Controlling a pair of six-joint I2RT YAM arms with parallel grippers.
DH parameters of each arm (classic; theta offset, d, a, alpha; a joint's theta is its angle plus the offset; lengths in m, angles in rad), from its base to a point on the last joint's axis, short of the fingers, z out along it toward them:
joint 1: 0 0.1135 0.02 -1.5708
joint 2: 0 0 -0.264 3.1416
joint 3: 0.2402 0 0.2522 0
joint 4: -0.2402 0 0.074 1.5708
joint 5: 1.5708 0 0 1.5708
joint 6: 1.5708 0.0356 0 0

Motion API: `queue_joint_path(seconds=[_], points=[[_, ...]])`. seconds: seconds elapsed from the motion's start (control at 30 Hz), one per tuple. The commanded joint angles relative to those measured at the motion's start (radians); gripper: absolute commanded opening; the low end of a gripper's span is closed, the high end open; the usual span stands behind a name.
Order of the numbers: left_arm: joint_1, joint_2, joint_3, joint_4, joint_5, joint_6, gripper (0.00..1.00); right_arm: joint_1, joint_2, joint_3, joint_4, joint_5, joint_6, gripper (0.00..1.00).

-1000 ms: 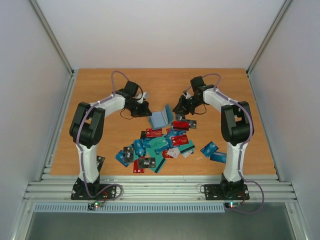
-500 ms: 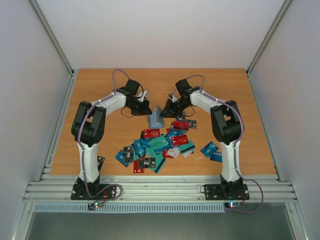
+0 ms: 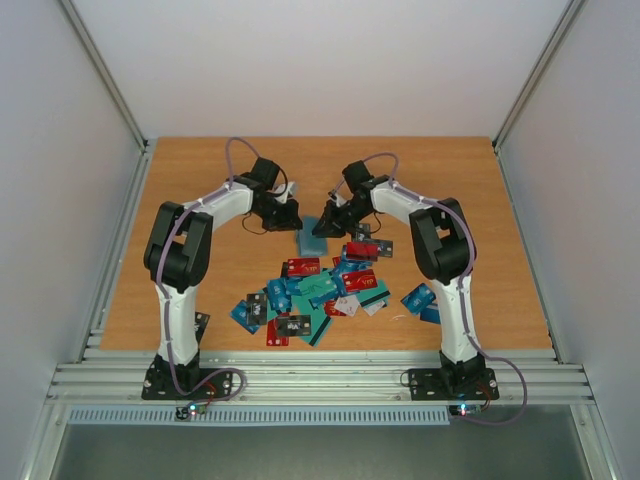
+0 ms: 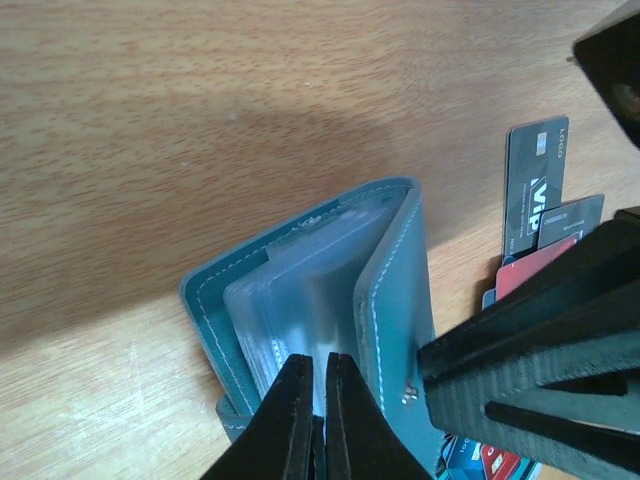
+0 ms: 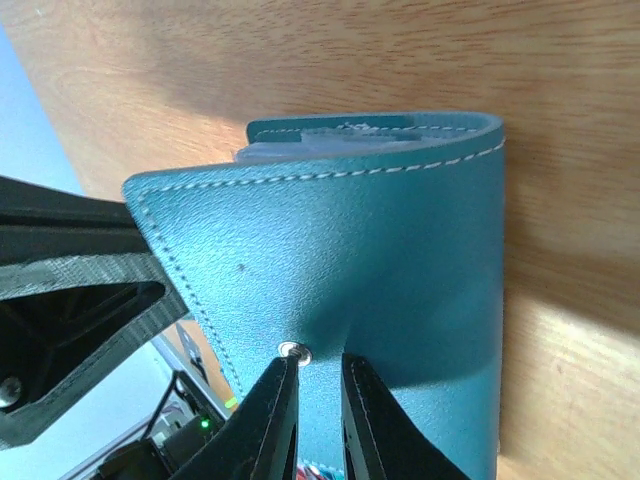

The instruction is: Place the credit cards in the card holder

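The teal-blue card holder lies on the wooden table between my two grippers, with its cover folded almost shut over the clear sleeves. My left gripper is shut on the sleeve edge of the holder; its fingertips are nearly touching. My right gripper pushes on the cover of the holder by the metal snap. The credit cards, in red, teal, blue and black, lie in a loose pile nearer to me. A black card shows beside the holder.
Two stray blue cards lie right of the pile, by the right arm's base. White walls close in the table on three sides. A metal rail runs along the near edge.
My right gripper has swung left with the cover. The holder went from standing open in a V to folded almost shut. My left gripper has stayed put.
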State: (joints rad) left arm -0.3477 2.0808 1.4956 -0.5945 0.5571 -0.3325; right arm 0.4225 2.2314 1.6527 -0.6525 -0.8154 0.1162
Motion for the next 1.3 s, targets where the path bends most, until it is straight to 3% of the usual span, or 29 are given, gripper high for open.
queue_joint_path(seconds=[0.0, 0.57, 0.83, 0.93, 1.27], points=[[0.005, 0.003, 0.035, -0.018, -0.005, -0.014, 0.0, 0.009, 0.049, 0.024, 0.011, -0.011, 0.016, 0.14], [0.0, -0.091, -0.009, -0.056, -0.101, -0.133, 0.01, 0.028, 0.152, 0.142, -0.137, 0.059, -0.022, 0.14], [-0.016, -0.005, 0.069, -0.052, -0.049, -0.165, 0.09, 0.028, 0.158, 0.15, -0.154, 0.05, -0.036, 0.13], [-0.017, 0.017, 0.06, -0.022, 0.0, -0.21, 0.19, 0.029, 0.161, 0.153, -0.159, 0.046, -0.039, 0.13], [0.027, -0.087, -0.002, -0.03, -0.016, -0.217, 0.73, 0.028, 0.156, 0.159, -0.177, 0.038, -0.051, 0.13]])
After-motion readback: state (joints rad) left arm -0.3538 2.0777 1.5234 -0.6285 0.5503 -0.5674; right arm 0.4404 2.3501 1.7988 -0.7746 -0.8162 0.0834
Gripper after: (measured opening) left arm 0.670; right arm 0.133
